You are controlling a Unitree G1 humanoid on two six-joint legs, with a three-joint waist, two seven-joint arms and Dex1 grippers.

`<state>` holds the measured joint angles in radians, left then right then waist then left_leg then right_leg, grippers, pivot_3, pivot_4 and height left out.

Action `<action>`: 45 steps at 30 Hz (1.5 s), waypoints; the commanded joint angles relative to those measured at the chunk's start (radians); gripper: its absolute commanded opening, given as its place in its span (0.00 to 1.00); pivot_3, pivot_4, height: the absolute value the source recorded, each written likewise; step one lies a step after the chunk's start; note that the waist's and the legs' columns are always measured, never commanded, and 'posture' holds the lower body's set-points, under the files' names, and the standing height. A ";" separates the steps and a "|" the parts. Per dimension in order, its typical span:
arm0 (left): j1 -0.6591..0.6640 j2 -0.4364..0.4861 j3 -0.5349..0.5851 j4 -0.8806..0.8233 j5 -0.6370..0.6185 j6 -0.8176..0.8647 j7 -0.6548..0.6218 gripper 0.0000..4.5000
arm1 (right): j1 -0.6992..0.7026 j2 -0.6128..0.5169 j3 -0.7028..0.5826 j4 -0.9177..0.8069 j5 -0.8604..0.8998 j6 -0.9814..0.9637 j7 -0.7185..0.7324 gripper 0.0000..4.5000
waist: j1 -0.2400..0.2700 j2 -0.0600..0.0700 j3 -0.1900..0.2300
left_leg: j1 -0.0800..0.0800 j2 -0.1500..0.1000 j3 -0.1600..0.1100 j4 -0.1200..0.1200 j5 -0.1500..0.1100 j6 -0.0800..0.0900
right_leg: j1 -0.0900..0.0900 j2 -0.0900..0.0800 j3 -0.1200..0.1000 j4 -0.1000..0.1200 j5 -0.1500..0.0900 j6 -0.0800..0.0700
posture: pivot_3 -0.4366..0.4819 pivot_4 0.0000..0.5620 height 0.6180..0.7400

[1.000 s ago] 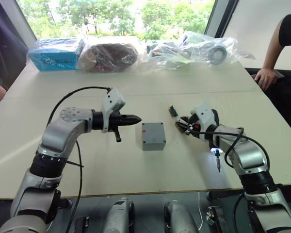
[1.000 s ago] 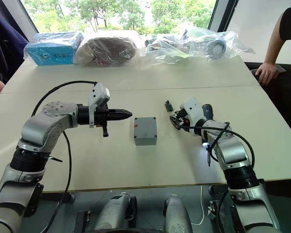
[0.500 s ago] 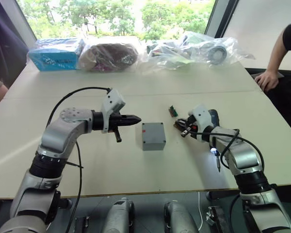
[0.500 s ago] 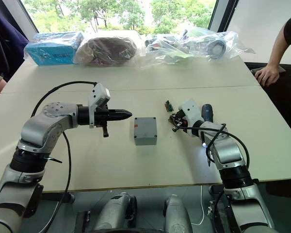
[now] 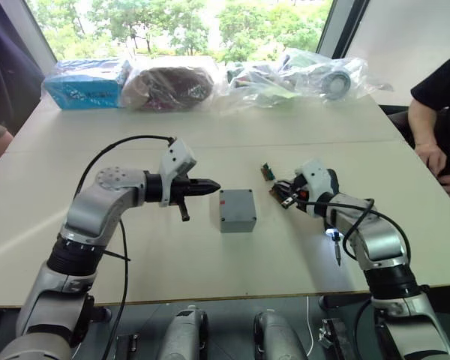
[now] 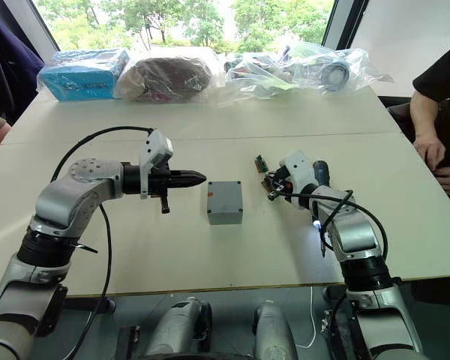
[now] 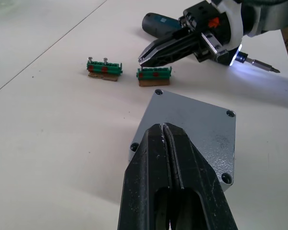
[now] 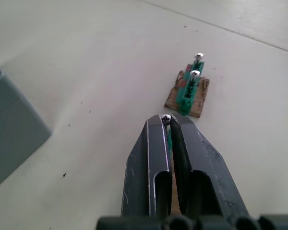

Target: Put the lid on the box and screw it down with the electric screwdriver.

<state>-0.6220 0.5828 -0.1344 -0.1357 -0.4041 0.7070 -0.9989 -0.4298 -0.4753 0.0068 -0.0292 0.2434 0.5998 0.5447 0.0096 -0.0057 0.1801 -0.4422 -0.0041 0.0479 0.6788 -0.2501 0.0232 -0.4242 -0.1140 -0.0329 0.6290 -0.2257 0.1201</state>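
Lid [image 5: 236, 203] sits on the box [image 5: 238, 220] mid-counter [image 5: 172, 255], between the arms. Left tool [image 5: 211, 187], fingers pressed together and empty, points at the box from just beside it. Right tool [image 5: 279, 197] pinches a small screw [image 8: 166, 118] over a green connector block [image 7: 154, 75], the screwdriver [image 5: 331, 222] lying near it with its tip lit.
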 commanded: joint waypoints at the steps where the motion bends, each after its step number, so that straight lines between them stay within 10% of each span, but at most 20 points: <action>1: 0.001 0.000 0.005 -0.008 -0.004 -0.025 -0.003 0.00 | 0.001 0.025 -0.066 -0.065 0.059 0.039 -0.018 0.04 | 0.000 0.000 0.000 | 0.000 0.000 0.000 0.000 0.000 0.000 | 0.000 0.000 0.000 0.000 0.000 0.000 | 0.48 0.27 1.00; 15: 0.030 0.082 0.010 -0.040 -0.019 -0.008 -0.053 0.00 | 0.067 0.027 0.012 -0.367 0.122 0.077 0.036 0.04 | -0.001 0.000 0.000 | 0.000 0.001 0.000 0.000 0.000 0.000 | 0.000 0.001 0.000 0.000 0.000 0.000 | 0.48 0.27 1.00; 45: 0.030 0.042 0.002 -0.055 -0.014 0.003 -0.014 0.00 | 0.084 0.042 0.076 -0.317 0.084 0.070 0.009 0.04 | 0.000 0.000 0.000 | 0.000 0.001 0.000 0.001 0.000 0.000 | 0.000 0.001 0.000 0.001 0.000 0.000 | 0.48 0.27 1.00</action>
<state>-0.5838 0.6249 -0.1431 -0.1599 -0.4062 0.7152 -1.0173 -0.3508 -0.4335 0.0996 -0.3398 0.3233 0.6771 0.5560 0.0100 -0.0056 0.1802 -0.4422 -0.0035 0.0476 0.6798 -0.2502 0.0233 -0.4241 -0.1135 -0.0328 0.6295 -0.2258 0.1200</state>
